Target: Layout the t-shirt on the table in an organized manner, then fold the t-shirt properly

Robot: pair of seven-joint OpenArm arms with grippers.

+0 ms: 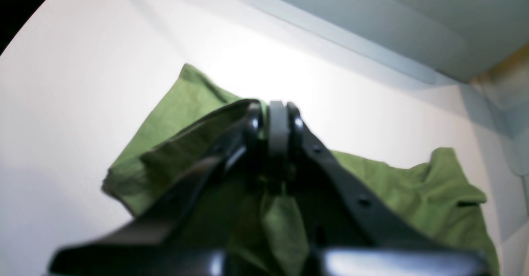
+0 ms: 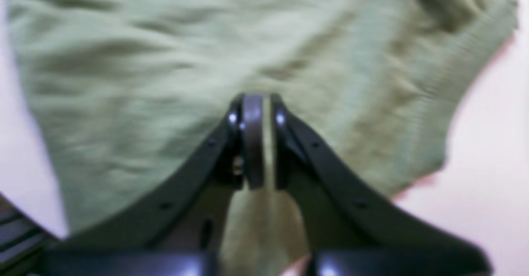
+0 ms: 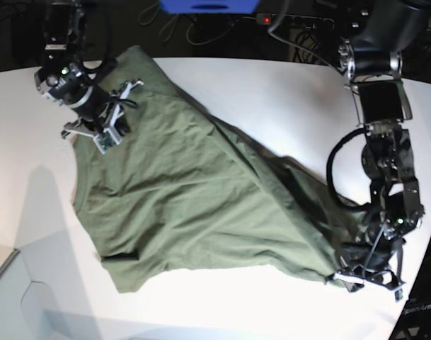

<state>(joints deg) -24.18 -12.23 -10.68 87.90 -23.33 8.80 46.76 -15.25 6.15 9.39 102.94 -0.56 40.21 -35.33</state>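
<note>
T-shirt (image 3: 194, 205) lies spread across middle of the table (image 3: 272, 106), olive green, wrinkled, stretched diagonally from approx 10 o'clock to 5 o'clock in base view. Left gripper (image 1: 277, 121) at the 5 o'clock end, jaws pinched together on a fold of cloth. Right gripper (image 2: 258, 115) at the 10 o'clock end, over the shirt; a thin strip of fabric shows betw its nearly closed jaws, but it's not clamped on cloth.

Dark backdrop, tangled black cables (image 3: 300, 28), blue box (image 3: 208, 6) at far edge
</note>
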